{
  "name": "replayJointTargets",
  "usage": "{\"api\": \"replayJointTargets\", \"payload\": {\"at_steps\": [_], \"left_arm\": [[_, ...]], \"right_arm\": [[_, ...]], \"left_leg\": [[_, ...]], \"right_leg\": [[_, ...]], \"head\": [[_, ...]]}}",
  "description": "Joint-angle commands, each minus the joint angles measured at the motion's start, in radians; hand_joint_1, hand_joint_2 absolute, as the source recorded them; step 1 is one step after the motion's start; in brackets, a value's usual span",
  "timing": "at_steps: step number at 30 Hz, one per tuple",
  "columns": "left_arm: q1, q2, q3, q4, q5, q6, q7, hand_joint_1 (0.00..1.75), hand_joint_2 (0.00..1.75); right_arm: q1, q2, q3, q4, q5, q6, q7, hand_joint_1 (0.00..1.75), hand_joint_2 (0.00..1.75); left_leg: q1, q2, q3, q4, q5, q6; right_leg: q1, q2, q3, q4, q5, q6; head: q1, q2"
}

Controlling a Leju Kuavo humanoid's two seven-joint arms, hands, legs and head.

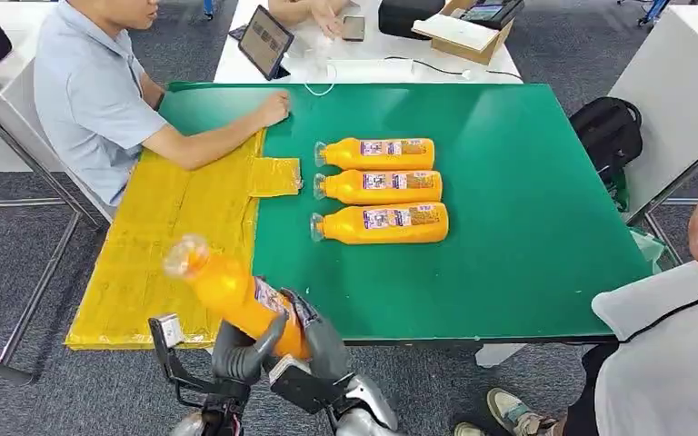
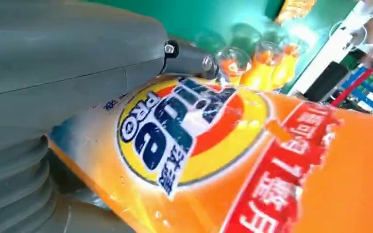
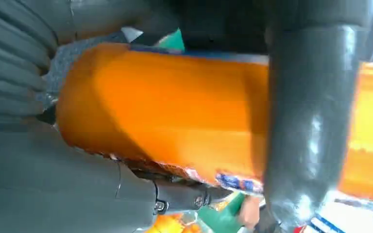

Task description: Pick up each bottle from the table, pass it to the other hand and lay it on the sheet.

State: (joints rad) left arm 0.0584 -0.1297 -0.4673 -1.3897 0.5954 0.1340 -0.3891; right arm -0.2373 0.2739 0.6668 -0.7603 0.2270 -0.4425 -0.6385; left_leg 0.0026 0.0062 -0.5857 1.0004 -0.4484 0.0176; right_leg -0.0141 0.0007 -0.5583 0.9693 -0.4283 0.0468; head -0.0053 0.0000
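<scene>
**A:** Head view: which step?

**B:** The handover, I'd judge. The left hand and the right hand are both at one bottle, held off the table's near edge.

**A:** Next?

**B:** Laying it on the sheet.

**A:** Unclear?

**B:** Which hand carries the weight.

Bright, even indoor light in the head view, soft faint shadows on the green table, held bottle slightly motion-blurred, both wrist views close and smeared, glare streak on a finger, background bottles out of focus
</scene>
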Motion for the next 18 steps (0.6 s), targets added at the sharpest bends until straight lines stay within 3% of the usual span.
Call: {"api": "replayJointTargets", "payload": {"at_steps": [1, 5, 8, 15, 18], "left_arm": [[-0.027, 0.007, 0.024, 0.005, 0.038, -0.028, 0.018, 1.75, 1.75], [-0.065, -0.014, 0.038, 0.042, 0.046, -0.024, 0.025, 1.75, 1.75], [-0.044, -0.05, 0.071, 0.005, -0.005, 0.076, -0.009, 1.75, 1.75], [-0.055, -0.032, 0.184, -0.038, -0.103, 0.243, -0.086, 1.75, 1.75], [-0.054, -0.028, 0.197, -0.045, -0.102, 0.241, -0.085, 1.75, 1.75]], "right_arm": [[-0.022, -0.008, 0.07, 0.048, -0.035, -0.012, -0.024, 0.0, 0.0], [0.007, -0.041, 0.035, -0.011, -0.076, -0.062, -0.06, 0.0, 0.0], [0.048, -0.075, 0.013, -0.075, -0.103, -0.057, -0.06, 0.0, 0.0], [0.114, -0.089, -0.115, -0.154, -0.161, -0.142, -0.06, 0.0, 0.0], [0.117, -0.096, -0.119, -0.16, -0.163, -0.135, -0.06, 0.0, 0.0]], "left_leg": [[0.0, -0.001, 0.001, 0.0, 0.0, -0.001], [0.001, -0.003, 0.002, 0.0, 0.0, -0.001], [0.001, -0.005, 0.002, 0.0, 0.0, -0.001], [0.001, -0.003, 0.002, 0.0, -0.001, -0.001], [0.0, -0.003, 0.001, 0.0, 0.0, -0.001]], "right_leg": [[0.0, -0.001, 0.001, 0.0, -0.001, -0.001], [0.001, -0.003, 0.003, 0.0, -0.001, -0.002], [0.001, -0.005, 0.003, -0.001, -0.001, -0.002], [0.001, -0.003, 0.003, 0.0, -0.002, -0.003], [0.001, -0.002, 0.002, 0.0, -0.001, -0.002]], "head": [[0.0, 0.0], [0.0, 0.0], [0.0, 0.0], [0.001, 0.0], [0.0, 0.0]]}}
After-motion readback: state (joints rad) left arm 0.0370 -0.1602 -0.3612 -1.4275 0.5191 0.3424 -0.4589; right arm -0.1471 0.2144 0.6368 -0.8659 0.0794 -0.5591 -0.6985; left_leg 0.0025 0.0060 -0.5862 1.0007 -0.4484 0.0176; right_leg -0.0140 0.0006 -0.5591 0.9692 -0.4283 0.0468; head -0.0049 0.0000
